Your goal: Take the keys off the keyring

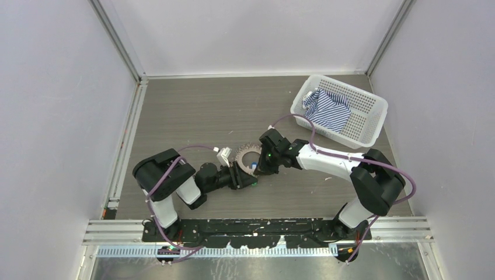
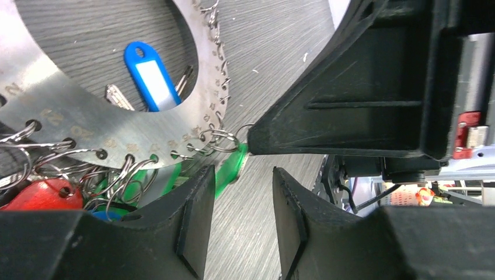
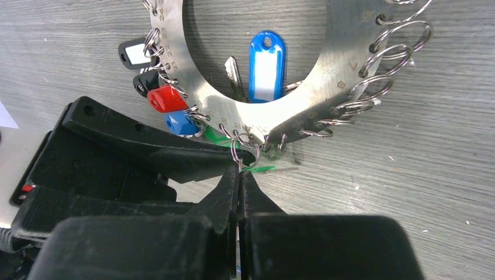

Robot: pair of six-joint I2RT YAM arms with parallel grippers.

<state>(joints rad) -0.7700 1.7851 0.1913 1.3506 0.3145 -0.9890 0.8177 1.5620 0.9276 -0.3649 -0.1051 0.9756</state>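
One grey table (image 1: 192, 116), keyring (image 1: 246, 154), white walls (image 1: 251, 35)

From above, you can't sort the keys (image 1: 255, 166), too small; the left tool (image 1: 239, 176) and right tool (image 1: 262, 164) cover the keyring's (image 1: 241, 156) near rim. Right wrist: its far side is cut off, green key (image 3: 217, 137) mostly under it.

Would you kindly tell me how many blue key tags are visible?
2: a large blue tag in the open centre of the keyring, a small blue tag at its rim beside the red tag. Others may be hidden.
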